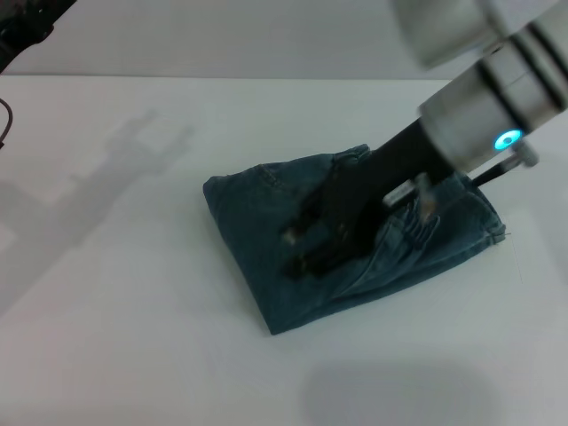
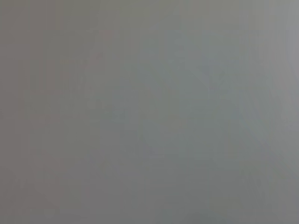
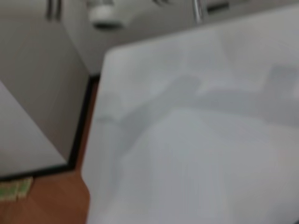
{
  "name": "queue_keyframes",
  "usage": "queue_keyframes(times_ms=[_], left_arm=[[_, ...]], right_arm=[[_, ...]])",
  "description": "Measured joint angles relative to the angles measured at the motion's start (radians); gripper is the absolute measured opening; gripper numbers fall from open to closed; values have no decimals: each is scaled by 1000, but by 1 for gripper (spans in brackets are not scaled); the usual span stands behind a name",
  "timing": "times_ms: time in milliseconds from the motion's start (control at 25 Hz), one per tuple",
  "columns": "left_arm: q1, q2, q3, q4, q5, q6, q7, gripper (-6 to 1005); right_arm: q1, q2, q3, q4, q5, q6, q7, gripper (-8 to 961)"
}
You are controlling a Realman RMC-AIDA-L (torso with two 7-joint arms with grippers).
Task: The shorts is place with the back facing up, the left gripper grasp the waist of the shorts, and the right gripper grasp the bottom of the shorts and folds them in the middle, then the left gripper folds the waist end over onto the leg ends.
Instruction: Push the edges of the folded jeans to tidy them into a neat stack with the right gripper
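**Folded denim on a white table, right gripper over it**

White table (image 1: pixel 124 346) fills the head view, with a pale wall along its far edge. Soft grey shadows of an arm lie across the table's left part.

The shorts (image 1: pixel 253 244) lie a little right of the table's middle. They are folded into a compact, roughly rectangular bundle of faded blue denim set at a slant. One corner points toward the near edge and the long side runs off to the far right. The cloth on the left half lies flat and smooth. On the right half it bunches into gathered folds beside the gripper, and a stitched edge shows at the far-right corner.

The right gripper (image 1: pixel 306 244) reaches in from the far right on its silver wrist, whose ring glows blue-green. Its black body slants down over the bundle and its tip sits low over the middle of the denim, at or just above the cloth. It is smeared in this view, so whether the pincer is wide, narrow or pinching cloth cannot be told.

The left wrist view shows only an even grey. The right wrist view looks down on bare table (image 3: pixel 210 163), its edge and a brown floor (image 3: pixel 46 205) beyond. No shorts show there.
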Motion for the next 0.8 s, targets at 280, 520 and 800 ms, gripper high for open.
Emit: queue_keyframes(times_ms=[280,520,800], left_arm=[[4,0,-1,-26,-13,-7,13,844],[4,0,-6,-35,-14,-13,24,844],[-3,0,-6,-51,-15,-20,25,846]], right_arm=[[14,7,-212,88,41,138,2,504],[15,8,-264,125,40,180,6,504],[9,6,-275,146,18,225,17,505]])
